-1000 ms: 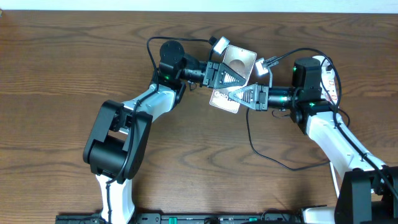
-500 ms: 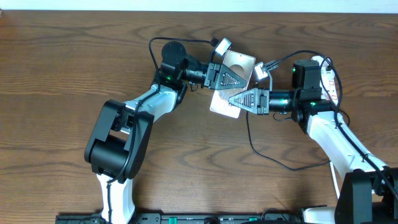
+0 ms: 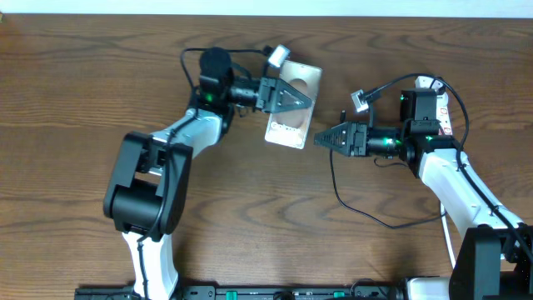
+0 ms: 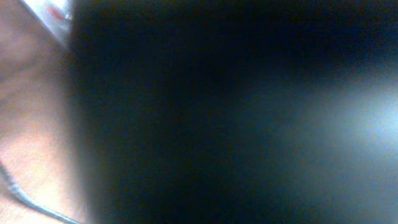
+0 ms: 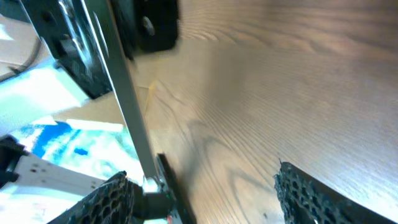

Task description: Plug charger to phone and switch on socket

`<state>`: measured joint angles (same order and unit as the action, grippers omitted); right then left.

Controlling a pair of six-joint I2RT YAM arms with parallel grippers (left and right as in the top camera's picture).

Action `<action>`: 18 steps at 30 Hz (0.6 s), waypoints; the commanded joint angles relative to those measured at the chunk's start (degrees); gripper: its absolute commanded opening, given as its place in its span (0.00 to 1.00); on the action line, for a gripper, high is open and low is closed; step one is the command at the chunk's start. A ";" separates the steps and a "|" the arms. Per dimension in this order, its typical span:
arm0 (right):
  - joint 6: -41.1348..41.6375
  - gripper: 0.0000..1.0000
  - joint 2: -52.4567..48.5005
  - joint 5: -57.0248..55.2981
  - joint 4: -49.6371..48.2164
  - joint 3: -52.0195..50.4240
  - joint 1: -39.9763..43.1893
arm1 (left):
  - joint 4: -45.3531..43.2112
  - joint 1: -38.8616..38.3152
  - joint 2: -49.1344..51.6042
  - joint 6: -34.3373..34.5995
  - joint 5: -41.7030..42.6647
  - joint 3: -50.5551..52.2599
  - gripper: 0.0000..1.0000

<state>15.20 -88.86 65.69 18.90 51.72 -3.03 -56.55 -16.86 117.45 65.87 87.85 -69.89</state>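
The left gripper (image 3: 305, 98) is clamped on the phone (image 3: 286, 129), which fills its wrist view as dark blur. The right gripper (image 3: 320, 139) points at the phone from just short of it, its fingers (image 5: 111, 198) spread apart. Whether the connector sits between them cannot be told. The charger (image 3: 334, 179) cable trails below and behind that hand. The likely failure is the tip striking the phone's long side rather than its port, or a push twisting the phone in the clamp. This is because the phone's long axis lies across the right gripper's approach, with one short end toward the near table edge.
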 commanded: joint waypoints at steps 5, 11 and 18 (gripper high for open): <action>-5.88 0.71 -0.22 -16.94 12.87 3.87 -0.07 | 9.68 2.56 -1.14 -3.32 -9.66 1.16 0.07; -6.03 0.75 -0.24 -48.09 33.16 17.53 -1.77 | 19.91 2.56 -1.14 -10.49 -14.84 1.22 0.07; -2.27 0.82 -1.75 -63.30 30.58 18.80 -7.30 | 28.55 2.73 -1.14 -17.68 -25.81 1.22 0.07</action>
<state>11.57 -89.21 14.39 50.96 69.76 -8.01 -30.04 -14.46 117.45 53.95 69.78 -68.49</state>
